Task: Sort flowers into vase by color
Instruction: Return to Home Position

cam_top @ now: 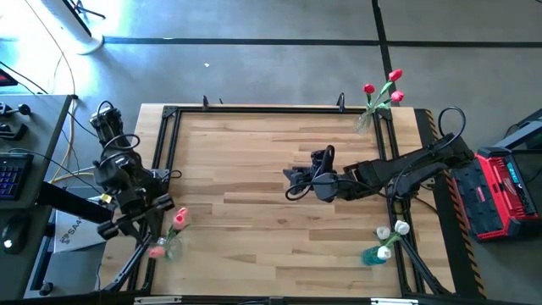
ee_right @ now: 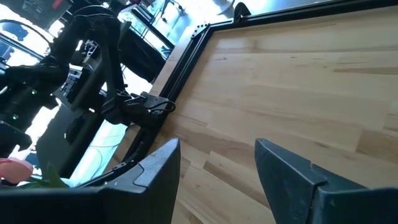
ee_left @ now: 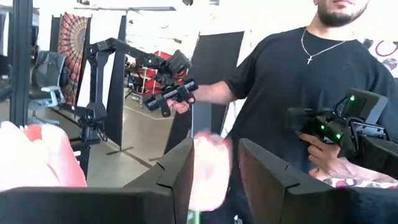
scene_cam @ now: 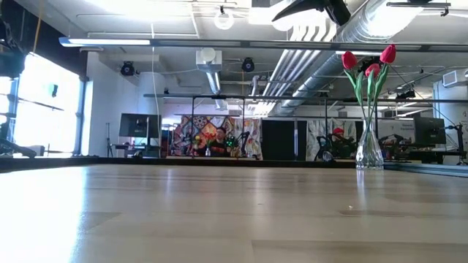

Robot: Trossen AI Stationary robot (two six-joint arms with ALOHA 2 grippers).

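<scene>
My left gripper [cam_top: 167,206] hovers at the table's near left corner, open, with a pink tulip head [ee_left: 208,171] between its fingers and a bit of green stem [ee_left: 194,216] below. A second pink head [ee_left: 37,155] is beside it. A clear vase [cam_top: 165,249] with pink tulips stands just below it. Red tulips [cam_top: 381,89] stand in a clear vase [scene_cam: 369,150] at the far right corner. White tulips [cam_top: 391,233] sit in a teal vase [cam_top: 373,254] at the near right corner. My right gripper [cam_top: 292,176] is open over the bare middle of the table. My left gripper has the pink tulip head [ee_left: 208,171] standing between its two fingers, close against one finger [ee_left: 180,168], with a gap to the other. I cannot tell whether a finger touches the head or the stem.
A black rail frame [cam_top: 161,152] runs around the wooden tabletop [cam_top: 254,220]. A red case [cam_top: 500,191] lies off the table's right side and a keyboard [cam_top: 8,174] off its left. A person [ee_left: 298,81] stands beyond the table holding hand-held grippers.
</scene>
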